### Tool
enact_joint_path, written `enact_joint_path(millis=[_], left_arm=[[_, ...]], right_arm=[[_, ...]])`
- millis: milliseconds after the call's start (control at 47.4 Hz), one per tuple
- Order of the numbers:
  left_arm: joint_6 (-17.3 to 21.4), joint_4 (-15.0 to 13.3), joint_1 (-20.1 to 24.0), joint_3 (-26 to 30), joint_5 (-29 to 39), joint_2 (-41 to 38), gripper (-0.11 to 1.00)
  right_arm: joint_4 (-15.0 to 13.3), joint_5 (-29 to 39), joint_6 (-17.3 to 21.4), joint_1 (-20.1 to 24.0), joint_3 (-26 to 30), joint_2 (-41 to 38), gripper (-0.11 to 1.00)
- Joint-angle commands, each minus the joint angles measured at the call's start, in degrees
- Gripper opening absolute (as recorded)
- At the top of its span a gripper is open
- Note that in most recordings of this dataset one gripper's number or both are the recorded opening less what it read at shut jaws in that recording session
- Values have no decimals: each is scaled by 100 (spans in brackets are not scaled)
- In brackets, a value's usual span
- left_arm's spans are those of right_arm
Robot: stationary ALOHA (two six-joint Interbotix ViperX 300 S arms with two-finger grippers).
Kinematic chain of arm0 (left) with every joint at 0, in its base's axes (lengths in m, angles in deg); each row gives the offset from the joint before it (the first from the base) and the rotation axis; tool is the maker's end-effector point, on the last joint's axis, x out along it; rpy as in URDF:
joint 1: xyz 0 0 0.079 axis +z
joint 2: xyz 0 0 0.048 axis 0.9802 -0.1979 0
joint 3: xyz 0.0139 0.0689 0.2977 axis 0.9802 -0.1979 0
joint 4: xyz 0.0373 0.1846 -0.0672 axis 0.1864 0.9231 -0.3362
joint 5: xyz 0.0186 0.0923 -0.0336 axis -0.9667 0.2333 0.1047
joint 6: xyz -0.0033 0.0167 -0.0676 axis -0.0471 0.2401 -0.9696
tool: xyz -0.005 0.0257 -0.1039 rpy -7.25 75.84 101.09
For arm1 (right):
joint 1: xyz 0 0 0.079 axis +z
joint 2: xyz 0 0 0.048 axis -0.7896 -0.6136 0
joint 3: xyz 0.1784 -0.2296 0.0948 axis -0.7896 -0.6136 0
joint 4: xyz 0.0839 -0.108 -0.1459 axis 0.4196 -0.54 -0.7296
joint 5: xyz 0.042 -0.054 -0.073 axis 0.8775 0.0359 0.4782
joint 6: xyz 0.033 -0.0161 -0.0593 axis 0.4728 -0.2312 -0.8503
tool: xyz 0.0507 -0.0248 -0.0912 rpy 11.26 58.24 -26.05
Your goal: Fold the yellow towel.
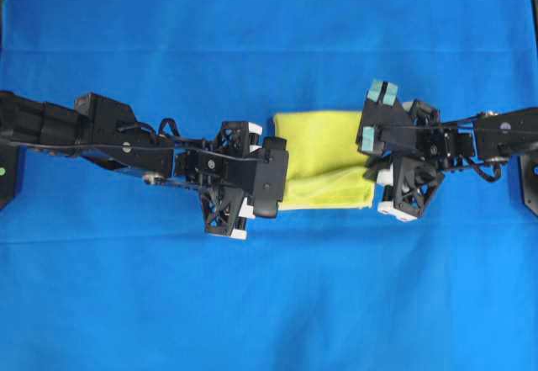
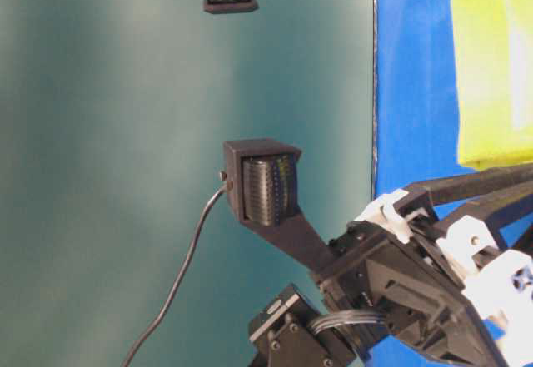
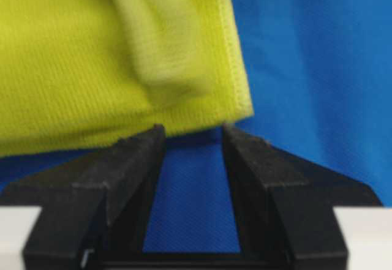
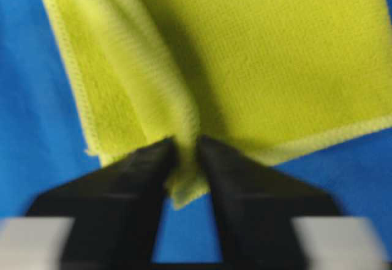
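We see the yellow towel as yellow-green with a paler stitched hem, lying between black claws. Beneath it the desk cloth is plain bright blue.

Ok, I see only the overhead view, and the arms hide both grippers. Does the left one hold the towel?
Observer: No. In the left wrist view the left gripper is open, with only the blue cloth between its fingers.
Operator: And the right one?
Observer: In the right wrist view the right gripper has its fingers tight on either side of a fold of the yellow towel.
Operator: Is the towel doubled there?
Observer: Yes, that view shows one layer lying over another.
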Motion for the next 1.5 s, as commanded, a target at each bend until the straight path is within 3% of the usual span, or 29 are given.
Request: enact_joint_path(millis=[0, 84, 211, 422, 612, 824, 1056, 1246, 1478], left_arm=[[0, 0, -35, 35, 9, 158, 39], [0, 0, -35, 9, 35, 264, 39], [0, 0, -88, -70, 132, 633, 39], [79, 0, -158, -352, 193, 1547, 38], [185, 0, -167, -773, 88, 2241, 39], [211, 0, -132, -1477, -492, 2988, 39], [132, 0, 0, -2628, -1318, 4254, 38], [-9, 0, 185, -3463, -1327, 5396, 39], [-141, -18, 229, -4535, -1195, 6706, 38]], right_arm=[[0, -26, -18, 88, 176, 62, 50], [0, -26, -18, 149, 237, 141, 63], [0, 79, -9, 290, 343, 422, 57], [-35, 413, -26, 369, 501, 1143, 57], [-448, 387, -35, 343, 343, 1881, 57], [-870, 141, -35, 105, -97, 2909, 57], [-1274, 97, -35, -229, -712, 4166, 57], [-1274, -62, -35, -694, -1503, 4975, 57], [-1081, -940, 70, -976, -2338, 5282, 57]])
